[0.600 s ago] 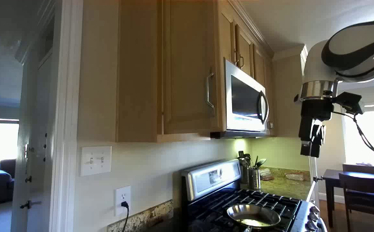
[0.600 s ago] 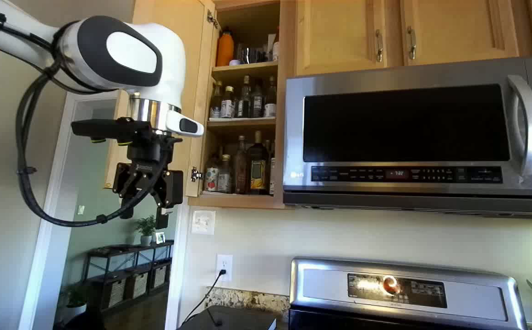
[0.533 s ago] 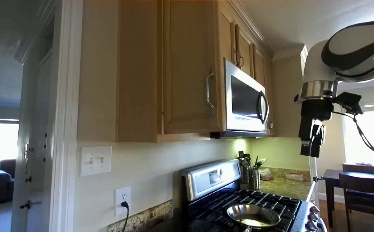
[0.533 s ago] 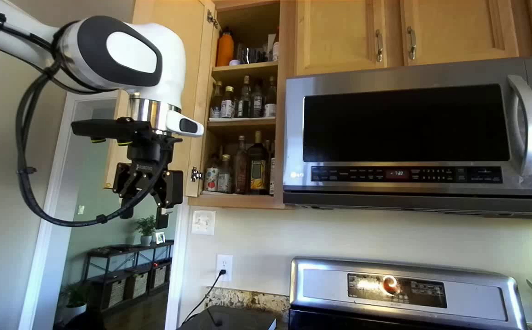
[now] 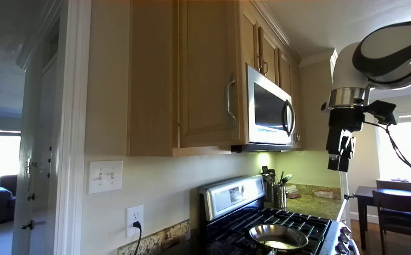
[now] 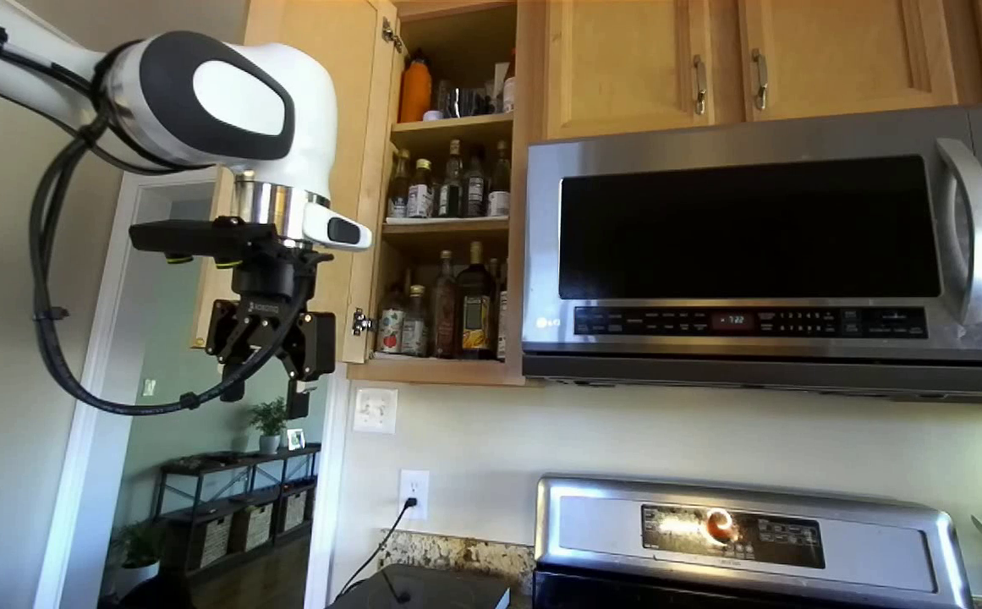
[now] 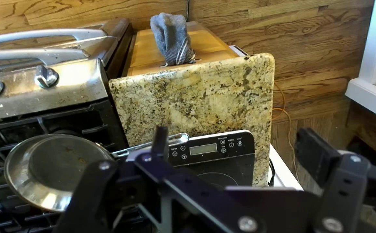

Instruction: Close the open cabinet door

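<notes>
The cabinet door (image 5: 207,71) is light tan wood and stands swung open. In an exterior view its outer face shows, with a slim silver bar handle (image 5: 229,101) near its free edge. In an exterior view its hinged side (image 6: 364,101) shows left of the open shelves, partly behind my arm; its handle is hidden there. The door is out of the wrist view. My gripper points down, fingers apart, empty, below the arm's wrist; it shows in both exterior views (image 5: 339,163) (image 6: 266,394) and in the wrist view (image 7: 236,145). In an exterior view it is apart from the door.
Bottles (image 6: 457,304) fill the cabinet shelves. A stainless microwave (image 6: 753,245) hangs beside the cabinet, above the stove (image 5: 237,198). A steel pan (image 7: 61,168) sits on the stove. A black portable cooktop (image 7: 213,165) lies on a granite counter (image 7: 207,94). A cable (image 6: 42,254) loops from my arm.
My arm and gripper have shifted slightly left in both exterior views. The cabinet door has not moved.
</notes>
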Controlling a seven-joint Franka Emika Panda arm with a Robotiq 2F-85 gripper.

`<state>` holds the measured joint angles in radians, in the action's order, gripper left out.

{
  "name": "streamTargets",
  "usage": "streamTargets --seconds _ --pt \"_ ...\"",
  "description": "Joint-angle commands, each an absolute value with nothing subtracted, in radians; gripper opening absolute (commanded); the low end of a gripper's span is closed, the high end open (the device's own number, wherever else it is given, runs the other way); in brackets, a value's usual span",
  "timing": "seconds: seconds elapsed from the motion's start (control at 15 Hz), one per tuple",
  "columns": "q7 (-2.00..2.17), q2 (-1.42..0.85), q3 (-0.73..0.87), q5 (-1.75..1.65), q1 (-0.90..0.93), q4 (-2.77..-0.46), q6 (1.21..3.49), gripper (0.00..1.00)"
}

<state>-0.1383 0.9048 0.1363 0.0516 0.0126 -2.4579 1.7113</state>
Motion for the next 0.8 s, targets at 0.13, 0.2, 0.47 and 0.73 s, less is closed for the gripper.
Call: streamTargets --seconds 0.13,0.2,0.47,0.73 --pt "-0.145 0.884 0.057 0.125 0.064 -2.401 1.815 1.0" --pt "-0.146 0.879 0.039 0.137 0.076 -2.389 1.846 1.0" --pt "-0.141 0.854 -0.023 0.183 0.131 -2.338 1.939 1.0" --pt "-0.144 0.823 -0.066 0.233 0.191 -2.292 2.005 1.0"
